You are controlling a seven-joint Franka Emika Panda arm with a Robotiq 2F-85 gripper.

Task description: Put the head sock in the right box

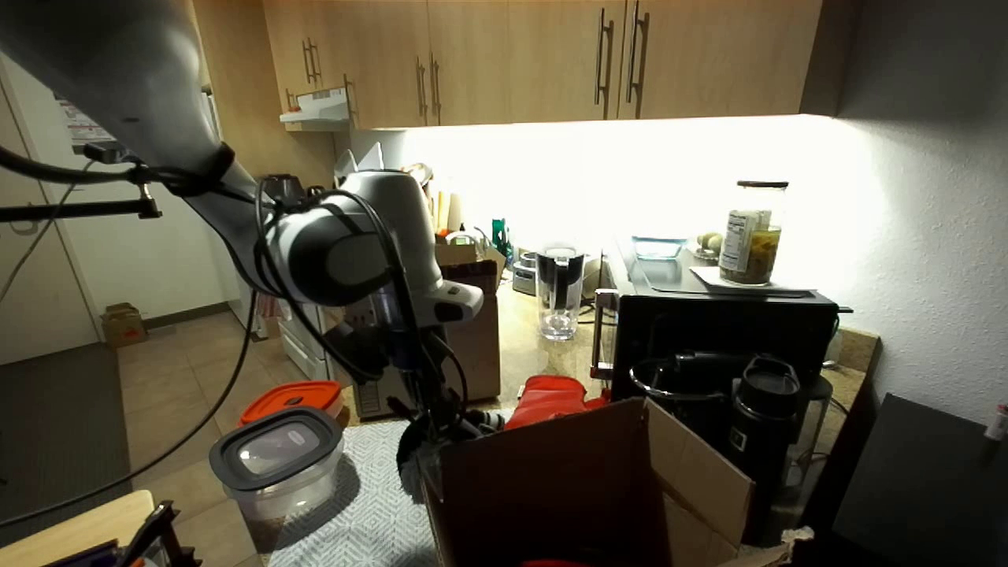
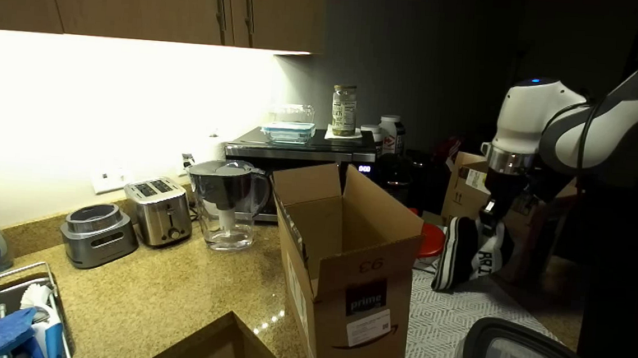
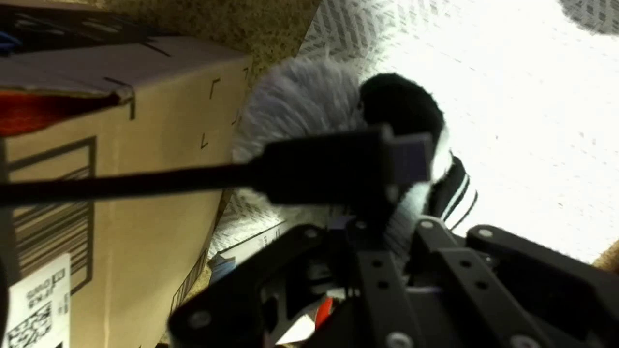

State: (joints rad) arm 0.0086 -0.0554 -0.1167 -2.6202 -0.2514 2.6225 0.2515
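The head sock is black and white with stripes and lettering in an exterior view. It shows as a dark shape in an exterior view. In the wrist view the sock shows a grey fluffy pompom. My gripper is shut on the sock, which hangs tilted a little above the patterned mat. The gripper also shows in an exterior view; its fingertips are partly hidden. The right box stands open right beside the sock, with a bit of red inside; it also shows behind.
A second open cardboard box stands across the mat, also seen behind the arm. A red item lies between the boxes. Lidded containers, grey and orange-red, stand beside the mat. A water pitcher stands on the counter.
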